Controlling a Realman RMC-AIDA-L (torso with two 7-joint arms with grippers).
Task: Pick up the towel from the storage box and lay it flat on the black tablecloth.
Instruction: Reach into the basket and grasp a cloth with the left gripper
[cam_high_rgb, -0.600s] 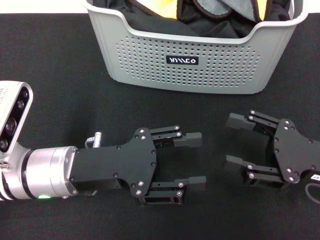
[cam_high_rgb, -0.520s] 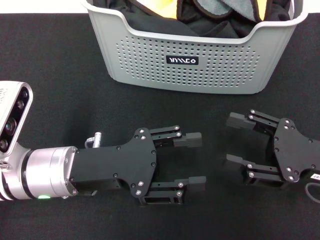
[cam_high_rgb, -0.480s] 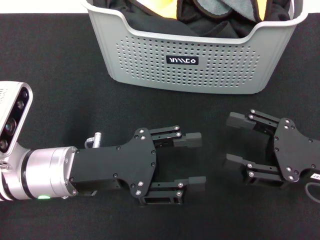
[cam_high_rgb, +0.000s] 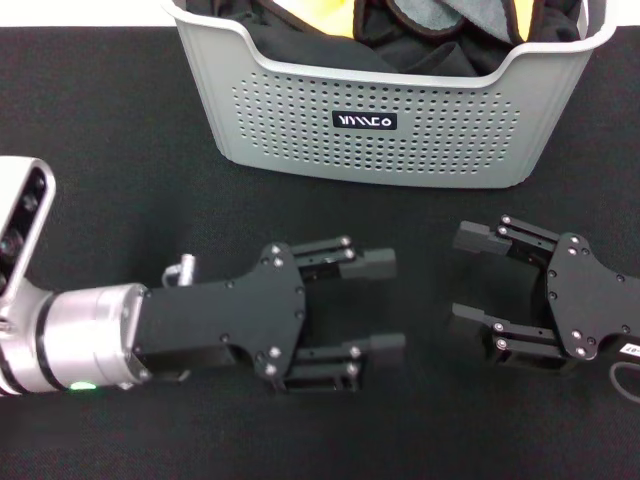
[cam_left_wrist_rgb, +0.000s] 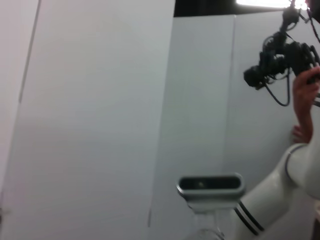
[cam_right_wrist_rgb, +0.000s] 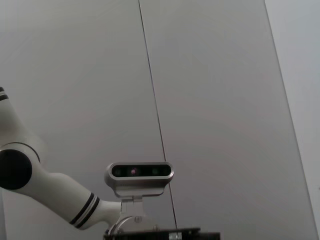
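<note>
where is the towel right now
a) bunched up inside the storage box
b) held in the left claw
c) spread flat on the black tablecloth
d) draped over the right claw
a: the towel lies crumpled inside the storage box, while the left claw and right claw are both open and hold nothing, well above the black tablecloth in front of the box.

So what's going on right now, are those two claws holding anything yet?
Left gripper open, empty, well above the black tablecloth. Right gripper open, empty, beside it. Towel crumpled in the storage box, untouched. Nothing between grippers and box.
</note>
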